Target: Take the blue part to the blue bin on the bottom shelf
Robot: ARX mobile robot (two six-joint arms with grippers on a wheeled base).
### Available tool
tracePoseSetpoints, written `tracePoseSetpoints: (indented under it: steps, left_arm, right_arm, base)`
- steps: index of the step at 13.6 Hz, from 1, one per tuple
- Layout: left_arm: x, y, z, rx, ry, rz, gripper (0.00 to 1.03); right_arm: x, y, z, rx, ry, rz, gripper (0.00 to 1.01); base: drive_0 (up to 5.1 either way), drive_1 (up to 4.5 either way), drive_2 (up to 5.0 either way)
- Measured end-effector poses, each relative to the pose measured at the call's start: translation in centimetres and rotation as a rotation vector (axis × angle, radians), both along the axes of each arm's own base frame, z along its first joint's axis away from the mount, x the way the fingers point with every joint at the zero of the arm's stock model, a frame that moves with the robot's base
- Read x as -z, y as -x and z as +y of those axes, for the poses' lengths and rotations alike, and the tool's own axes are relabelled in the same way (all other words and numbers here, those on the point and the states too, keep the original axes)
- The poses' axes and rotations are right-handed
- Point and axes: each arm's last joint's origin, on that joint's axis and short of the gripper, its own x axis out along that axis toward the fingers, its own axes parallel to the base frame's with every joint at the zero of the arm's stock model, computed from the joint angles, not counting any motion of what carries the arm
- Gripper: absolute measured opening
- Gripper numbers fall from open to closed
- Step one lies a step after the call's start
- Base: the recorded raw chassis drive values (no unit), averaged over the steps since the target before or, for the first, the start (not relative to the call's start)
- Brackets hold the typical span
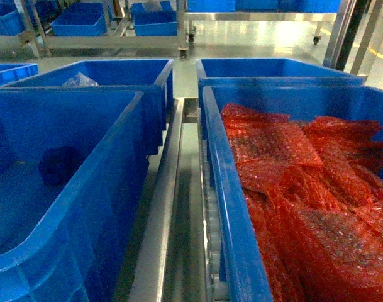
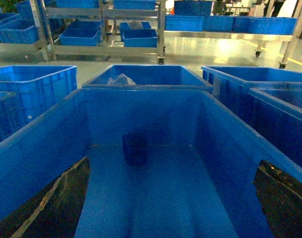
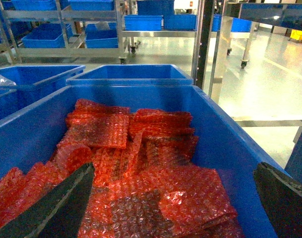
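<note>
The blue part is a dark navy lump lying on the floor of the near left blue bin, toward its far wall. In the left wrist view the blue part lies ahead of my left gripper, which hangs open over the blue bin and holds nothing. My right gripper is open and holds nothing above a crate of red bubble-wrap bags. The bins stand on the steel bottom shelf. Neither gripper shows in the head view.
The red-bag crate stands at the near right. Behind the bin is a crate with a clear plastic bag, and an empty-looking crate is at the back right. Steel racks with more blue crates stand across the aisle.
</note>
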Motion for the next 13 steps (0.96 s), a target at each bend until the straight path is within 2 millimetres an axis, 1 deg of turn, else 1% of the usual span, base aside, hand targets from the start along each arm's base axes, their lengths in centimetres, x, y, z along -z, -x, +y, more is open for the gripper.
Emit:
tracePoseSetpoints:
  steps: [13]
  left_arm:
    - [0.0, 0.0, 0.0, 0.0, 0.0, 0.0, 0.98]
  right_arm:
    - [0.0, 0.0, 0.0, 0.0, 0.0, 0.0, 0.98]
  base:
    - [0.0, 0.0, 0.0]
